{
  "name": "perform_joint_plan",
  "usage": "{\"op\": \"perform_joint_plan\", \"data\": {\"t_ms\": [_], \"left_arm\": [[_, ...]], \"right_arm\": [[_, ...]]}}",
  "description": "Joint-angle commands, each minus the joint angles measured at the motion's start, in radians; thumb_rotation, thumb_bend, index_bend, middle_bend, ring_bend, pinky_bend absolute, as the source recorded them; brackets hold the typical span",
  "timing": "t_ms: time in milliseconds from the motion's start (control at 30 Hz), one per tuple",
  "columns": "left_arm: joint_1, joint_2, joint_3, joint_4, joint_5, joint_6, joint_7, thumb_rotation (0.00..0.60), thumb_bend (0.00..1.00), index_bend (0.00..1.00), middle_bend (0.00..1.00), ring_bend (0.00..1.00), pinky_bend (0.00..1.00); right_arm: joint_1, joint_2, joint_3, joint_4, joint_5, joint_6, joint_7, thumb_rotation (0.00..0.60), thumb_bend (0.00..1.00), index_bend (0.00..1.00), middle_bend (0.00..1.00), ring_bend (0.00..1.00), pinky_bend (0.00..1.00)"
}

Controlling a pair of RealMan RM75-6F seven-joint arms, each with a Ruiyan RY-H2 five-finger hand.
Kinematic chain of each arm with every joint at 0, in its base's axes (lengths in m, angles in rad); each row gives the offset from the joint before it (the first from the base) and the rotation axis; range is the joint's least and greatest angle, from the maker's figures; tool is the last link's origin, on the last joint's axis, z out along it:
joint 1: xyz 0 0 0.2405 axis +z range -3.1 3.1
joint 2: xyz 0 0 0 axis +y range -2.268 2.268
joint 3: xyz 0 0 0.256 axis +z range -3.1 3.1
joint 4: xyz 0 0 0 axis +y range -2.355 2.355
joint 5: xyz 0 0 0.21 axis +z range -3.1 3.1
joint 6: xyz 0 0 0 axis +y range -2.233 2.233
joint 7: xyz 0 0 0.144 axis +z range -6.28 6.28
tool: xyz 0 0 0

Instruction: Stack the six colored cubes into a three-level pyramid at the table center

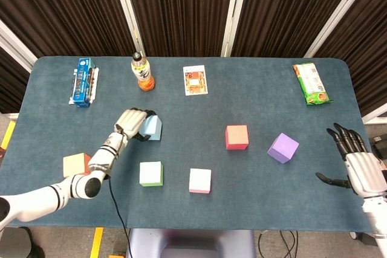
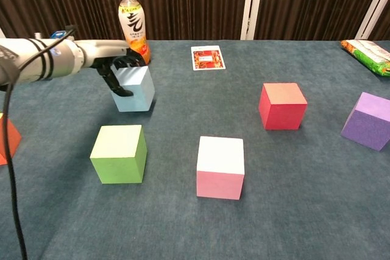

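My left hand (image 1: 132, 123) grips the light blue cube (image 1: 152, 127) from its left side, fingers curled over the top; in the chest view the hand (image 2: 116, 68) covers the upper left corner of the cube (image 2: 136, 89). On the table lie a green cube (image 1: 150, 173), a pink cube (image 1: 200, 180), a red cube (image 1: 237, 137), a purple cube (image 1: 283, 148) and an orange cube (image 1: 76, 164). My right hand (image 1: 357, 164) hovers open at the table's right edge, fingers spread, holding nothing.
Along the far edge stand an orange drink bottle (image 1: 142, 72), a printed card (image 1: 195, 80), a green snack packet (image 1: 312, 83) and a blue box (image 1: 83, 81). A black cable hangs from my left arm over the front left of the table.
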Motion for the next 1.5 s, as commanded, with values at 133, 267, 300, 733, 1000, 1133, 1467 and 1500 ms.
{"op": "perform_joint_plan", "data": {"t_ms": [133, 267, 300, 733, 1000, 1133, 1467, 1500], "left_arm": [[-0.099, -0.069, 0.025, -0.047, -0.228, 0.138, 0.215, 0.6, 0.35, 0.29, 0.34, 0.32, 0.2], [-0.116, -0.081, 0.03, -0.058, -0.271, 0.159, 0.251, 0.6, 0.35, 0.27, 0.31, 0.3, 0.2], [-0.12, -0.085, 0.034, -0.059, -0.275, 0.162, 0.261, 0.6, 0.35, 0.26, 0.3, 0.28, 0.2], [-0.106, -0.061, 0.047, -0.142, -0.245, 0.216, 0.262, 0.6, 0.35, 0.07, 0.08, 0.02, 0.19], [-0.021, 0.054, 0.068, -0.275, -0.118, 0.316, 0.202, 0.6, 0.35, 0.07, 0.08, 0.02, 0.15], [0.078, 0.126, 0.133, -0.346, 0.071, 0.425, 0.138, 0.6, 0.35, 0.09, 0.08, 0.02, 0.14], [0.222, 0.235, 0.195, -0.418, 0.299, 0.509, -0.017, 0.6, 0.35, 0.12, 0.09, 0.02, 0.12], [0.228, 0.243, 0.196, -0.421, 0.306, 0.504, -0.027, 0.6, 0.35, 0.12, 0.09, 0.02, 0.12]], "right_arm": [[-0.006, 0.001, -0.002, 0.014, 0.0, 0.008, 0.02, 0.6, 0.2, 0.0, 0.01, 0.0, 0.02], [-0.004, -0.004, -0.004, 0.026, 0.0, 0.003, 0.031, 0.6, 0.2, 0.0, 0.01, 0.0, 0.02], [-0.004, -0.005, -0.005, 0.029, 0.0, 0.002, 0.033, 0.6, 0.2, 0.0, 0.01, 0.0, 0.02], [-0.002, -0.011, -0.002, 0.044, -0.003, 0.009, 0.053, 0.6, 0.2, 0.0, 0.01, 0.0, 0.02], [0.086, -0.016, 0.008, 0.025, -0.056, -0.078, 0.056, 0.6, 0.2, 0.0, 0.04, 0.01, 0.08], [0.192, -0.041, 0.034, 0.015, -0.052, -0.211, 0.072, 0.6, 0.2, 0.01, 0.12, 0.05, 0.13], [0.409, -0.166, 0.113, 0.031, 0.107, -0.51, -0.043, 0.6, 0.2, 0.25, 0.2, 0.11, 0.21], [0.423, -0.182, 0.118, 0.041, 0.129, -0.531, -0.055, 0.6, 0.2, 0.25, 0.2, 0.11, 0.21]]}}
